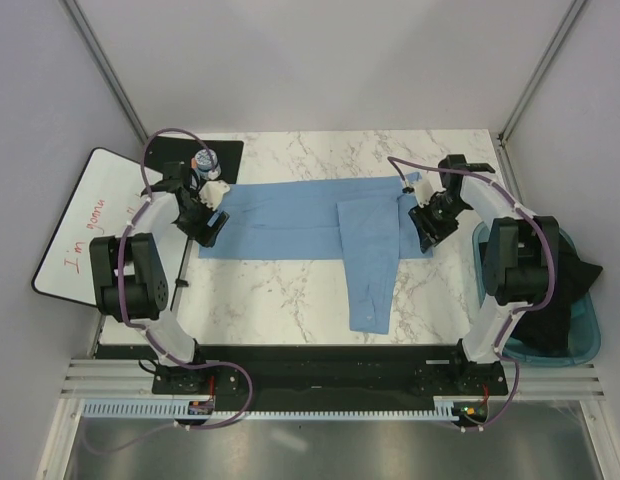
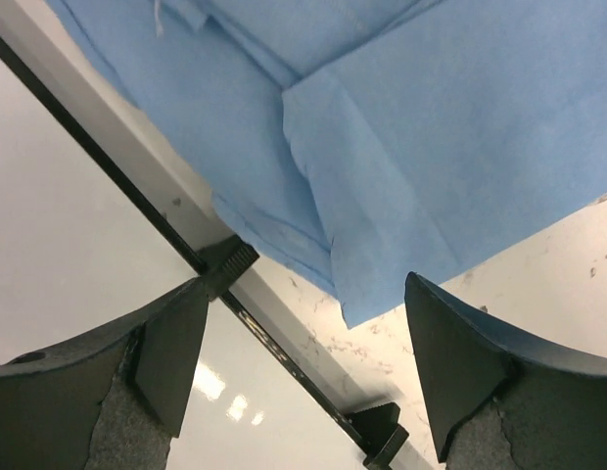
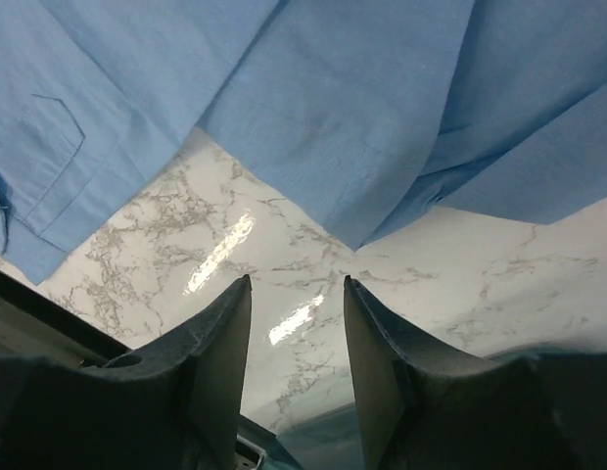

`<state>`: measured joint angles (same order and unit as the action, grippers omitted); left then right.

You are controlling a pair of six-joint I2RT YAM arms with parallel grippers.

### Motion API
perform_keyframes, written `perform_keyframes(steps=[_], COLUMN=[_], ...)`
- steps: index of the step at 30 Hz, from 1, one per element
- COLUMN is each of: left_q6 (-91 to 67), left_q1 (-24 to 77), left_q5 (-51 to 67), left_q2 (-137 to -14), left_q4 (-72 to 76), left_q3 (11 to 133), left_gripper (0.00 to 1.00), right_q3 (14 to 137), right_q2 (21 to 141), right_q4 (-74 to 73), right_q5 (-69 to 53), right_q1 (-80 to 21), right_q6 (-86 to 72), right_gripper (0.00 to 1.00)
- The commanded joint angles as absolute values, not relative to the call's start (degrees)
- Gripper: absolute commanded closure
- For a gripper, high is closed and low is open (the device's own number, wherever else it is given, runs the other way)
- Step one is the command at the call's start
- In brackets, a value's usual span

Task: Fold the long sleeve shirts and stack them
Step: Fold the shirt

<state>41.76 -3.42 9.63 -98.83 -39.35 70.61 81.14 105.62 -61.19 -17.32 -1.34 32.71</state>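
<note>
One long sleeve shirt [image 1: 290,215], light blue, lies flat across the marble table as a wide folded band. A sleeve [image 1: 372,290] is laid down toward the near edge. My left gripper [image 1: 212,226] hovers over the shirt's left end. In the left wrist view the left gripper [image 2: 308,282] is wide open and empty, with the shirt's corner [image 2: 431,127] just ahead of the tips. My right gripper [image 1: 426,228] sits at the shirt's right end. In the right wrist view the right gripper [image 3: 297,281] is open over bare marble, with the cloth [image 3: 333,98] just beyond its fingertips.
A whiteboard [image 1: 80,235] with red writing lies off the table's left side. A small bottle [image 1: 203,160] stands on a black mat at the back left. A blue bin [image 1: 582,335] with dark clothing sits at the right. The whiteboard's edge and its black clips [image 2: 377,431] lie under my left gripper.
</note>
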Motion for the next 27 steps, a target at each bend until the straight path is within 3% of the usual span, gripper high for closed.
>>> perform_keyframes(steps=[1, 4, 10, 15, 17, 19, 23, 24, 27], left_q6=[39.2, 39.11, 38.85, 39.37, 39.64, 40.08, 41.66, 42.36, 45.25], left_q1=[-4.83, -4.75, -4.75, -4.75, -4.66, -4.66, -4.57, -4.57, -4.31], left_q5=[10.46, 11.16, 12.04, 11.51, 11.51, 11.25, 9.41, 8.88, 8.18], left_q2=[-99.49, -100.45, -103.44, -104.85, -104.85, -104.85, -105.21, -104.6, -102.75], left_q4=[-41.4, -41.22, -41.31, -41.22, -41.31, -41.31, -41.31, -41.48, -42.45], left_q3=[69.17, 68.73, 69.08, 68.64, 68.12, 67.68, 67.15, 66.89, 65.75], left_gripper=[0.13, 0.19, 0.3, 0.34, 0.38, 0.49, 0.76, 0.88, 0.98], right_q3=[80.07, 79.8, 78.31, 77.26, 77.26, 77.17, 76.21, 75.85, 74.45], right_q2=[107.22, 109.33, 112.06, 113.11, 113.38, 113.47, 111.98, 110.49, 107.85], right_q4=[-53.89, -51.95, -50.8, -49.66, -49.57, -49.57, -52.02, -52.47, -55.19], right_q5=[-16.79, -16.0, -15.47, -15.03, -14.77, -13.02, -9.41, -8.53, -6.24], right_q1=[-0.88, -0.88, -0.97, -0.97, -0.97, -0.97, -0.97, -1.05, -0.97], right_q6=[30.85, 29.8, 29.44, 29.09, 29.18, 29.09, 30.23, 30.67, 32.78], right_gripper=[0.51, 0.53, 0.68, 0.77, 0.88, 1.0, 1.0, 1.0, 1.0])
